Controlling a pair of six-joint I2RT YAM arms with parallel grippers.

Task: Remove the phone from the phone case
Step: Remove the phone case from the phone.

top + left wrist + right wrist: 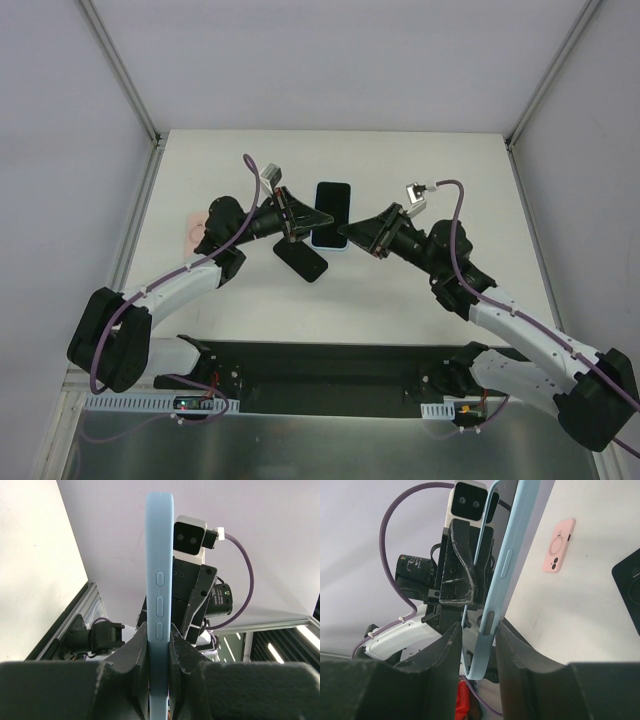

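Left gripper is clamping the blue case, holding it aloft between both arms, phone seemingly seated inside. Left wrist: fingers are pinching the button edge. Right wrist: right gripper is straddling the case, grip unclear. Best approach is probably peeling one corner while keeping the left clamp firm.

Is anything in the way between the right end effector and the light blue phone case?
Nothing visible: the right end effector straddles the light blue phone case, which the left end effector clamps.
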